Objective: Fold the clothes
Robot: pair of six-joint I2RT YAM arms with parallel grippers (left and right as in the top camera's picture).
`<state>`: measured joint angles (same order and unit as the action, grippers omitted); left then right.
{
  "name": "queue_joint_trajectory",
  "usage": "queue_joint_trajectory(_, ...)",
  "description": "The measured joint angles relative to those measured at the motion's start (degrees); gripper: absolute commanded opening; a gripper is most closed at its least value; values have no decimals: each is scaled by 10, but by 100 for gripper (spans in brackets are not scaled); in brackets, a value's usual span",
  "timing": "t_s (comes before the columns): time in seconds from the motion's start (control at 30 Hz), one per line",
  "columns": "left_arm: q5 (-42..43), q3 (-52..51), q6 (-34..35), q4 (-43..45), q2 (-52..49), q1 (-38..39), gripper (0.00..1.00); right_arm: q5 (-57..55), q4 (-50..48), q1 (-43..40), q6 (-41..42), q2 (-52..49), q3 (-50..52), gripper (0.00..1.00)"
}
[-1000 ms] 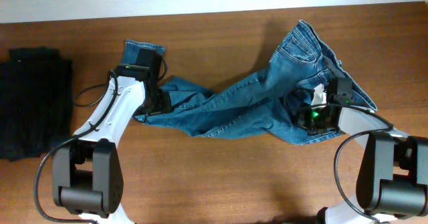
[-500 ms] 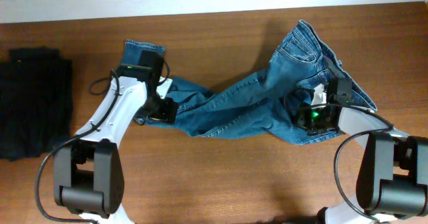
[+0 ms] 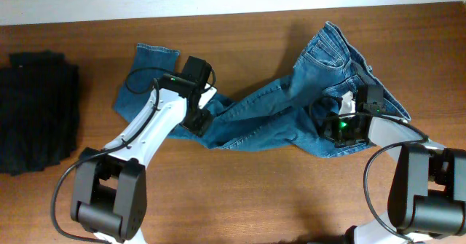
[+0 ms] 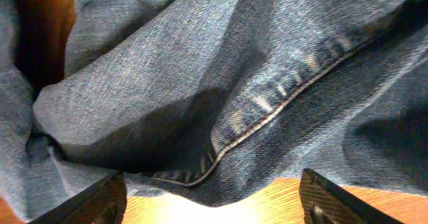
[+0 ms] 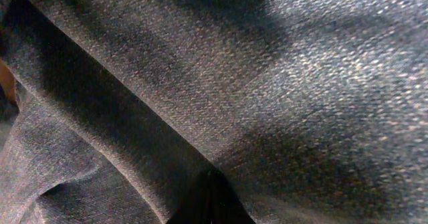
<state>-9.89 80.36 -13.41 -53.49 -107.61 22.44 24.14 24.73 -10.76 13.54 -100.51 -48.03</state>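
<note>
Leftward no longer: since a second ago the left gripper point(image 3: 198, 119) has come off the cuffed leg end and swung toward the middle of the table point(image 3: 240, 193). It now hovers above the leg of the jeans point(image 3: 291, 105) just to the 9 o'clock side of centre. The cuff point(image 3: 156, 54) it left behind lies uncovered toward 10 o'clock, with more of that leg showing below it.

On the left wrist camera I see both fingertips point(image 4: 100, 197) in the bottom corners, set wide apart. A rumpled fold of denim with a stitched seam point(image 4: 267, 114) lies across the gap between them, with bare wood under it. The jaws have nothing pinched.

The right gripper point(image 3: 348, 126) has not shifted. It rests at 3 o'clock on the seat of the jeans, jaws closed right down, and on its own camera a crease of denim runs straight into the pinch at the bottom edge.

The jeans stretch across the table from the cuff at 10 o'clock to the waistband point(image 3: 331, 40) at about 1 o'clock. A small white patch point(image 3: 349, 98) shows beside the right gripper. I cannot tell if it is a label, and any print is too small to read.

A black garment pile point(image 3: 36, 116) lies at the 9 o'clock edge, well apart from the jeans.
</note>
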Motion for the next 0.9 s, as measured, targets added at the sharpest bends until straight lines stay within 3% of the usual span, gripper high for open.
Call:
queue_joint_trajectory(0.13, -9, 0, -6, 0, 0, 0, 76, 0, 0, 0, 0, 0, 0, 5)
queue_joint_trajectory(0.43, -12, 0, -27, 2, 0, 0, 82, 0, 0, 0, 0, 0, 0, 5)
queue_joint_trajectory(0.9, -10, -10, -54, 19, -9, 0, 77, 0, 0, 0, 0, 0, 0, 5)
